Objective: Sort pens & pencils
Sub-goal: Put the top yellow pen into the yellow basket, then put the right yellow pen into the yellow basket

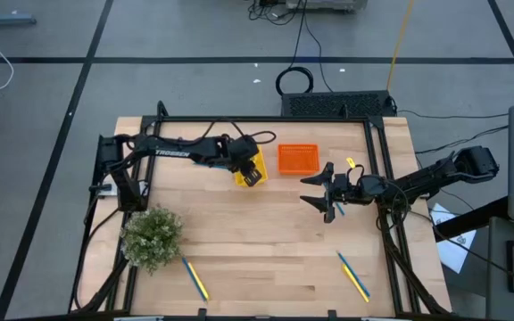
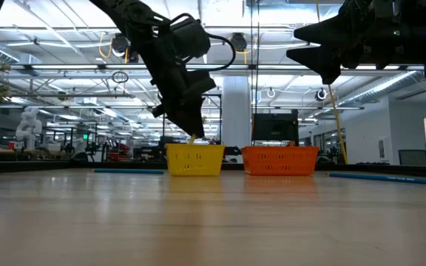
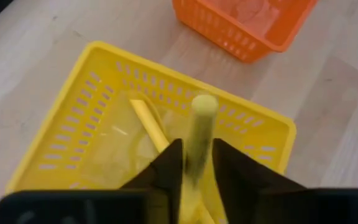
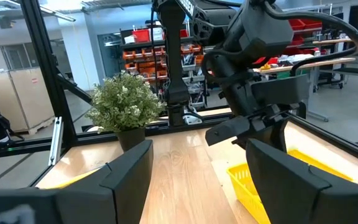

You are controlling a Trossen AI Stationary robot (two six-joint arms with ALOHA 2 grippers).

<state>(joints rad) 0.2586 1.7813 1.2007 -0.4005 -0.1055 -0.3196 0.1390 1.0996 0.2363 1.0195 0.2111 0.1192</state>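
Note:
My left gripper (image 1: pixel 252 176) hangs over the yellow basket (image 3: pixel 104 56), pointing steeply down. A yellow pencil (image 3: pixel 202 115) stands blurred between its slightly parted fingers, its far end over the basket. Another pencil (image 3: pixel 151 127) lies on the basket's floor. The orange basket (image 1: pixel 297 158) stands just to the right. My right gripper (image 1: pixel 326 190) waits open above the table right of the orange basket, touching nothing. A blue pen (image 1: pixel 188 267) and a yellow pencil (image 1: pixel 200 287) lie together near the front left. A second such pair (image 1: pixel 355 276) lies front right. My left gripper's fingers (image 3: pixel 166 171) stand close on both sides of the pencil's shaft (image 3: pixel 194 158), coming from above on a slant with the pencil along them. The pencil is blurred, and the fingers are too. Whether they touch it I cannot tell.
A potted plant (image 1: pixel 153 236) stands at the table's left front. One more blue pen (image 1: pixel 337 210) lies under my right gripper, and a short yellow stick (image 1: pixel 351 163) lies near the right frame rail. Bare wood spreads across the middle and front.

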